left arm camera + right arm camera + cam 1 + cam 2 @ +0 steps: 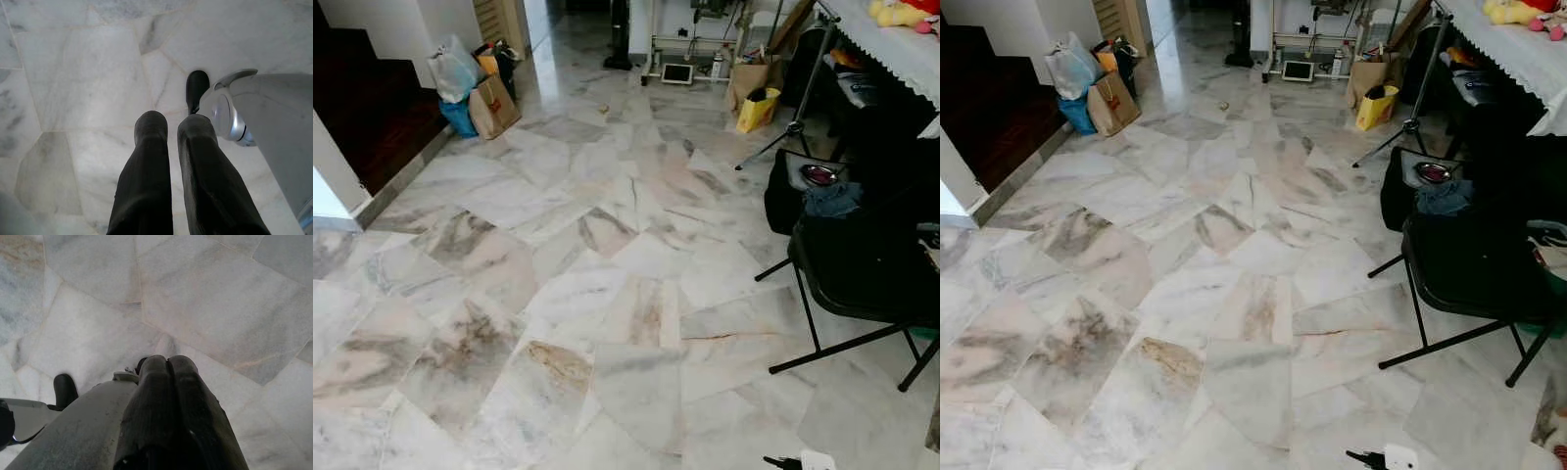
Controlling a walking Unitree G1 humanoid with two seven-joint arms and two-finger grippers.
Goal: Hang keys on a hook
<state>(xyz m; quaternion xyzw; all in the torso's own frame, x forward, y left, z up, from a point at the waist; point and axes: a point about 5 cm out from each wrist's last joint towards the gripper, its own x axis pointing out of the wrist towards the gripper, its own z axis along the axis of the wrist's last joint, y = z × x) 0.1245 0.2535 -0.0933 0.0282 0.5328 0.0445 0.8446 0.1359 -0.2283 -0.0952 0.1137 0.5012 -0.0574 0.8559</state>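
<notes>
1. Left gripper (173, 122) hangs above the marble floor (558, 294), fingers slightly parted, holding nothing.
2. Right gripper (167, 364) hangs likewise, fingers pressed together, holding nothing visible.
3. Black chair (862, 274) stands right.
4. Bags (475, 88) sit far left.
5. Keys, hook: cannot tell where.

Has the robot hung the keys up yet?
Not yet; nothing looks done. Both arms hang idle over the pale marble floor: the left pincer has its fingers slightly apart with nothing between them, and the right pincer is closed with no keys in sight. Finding keys and a hook is left.
</notes>
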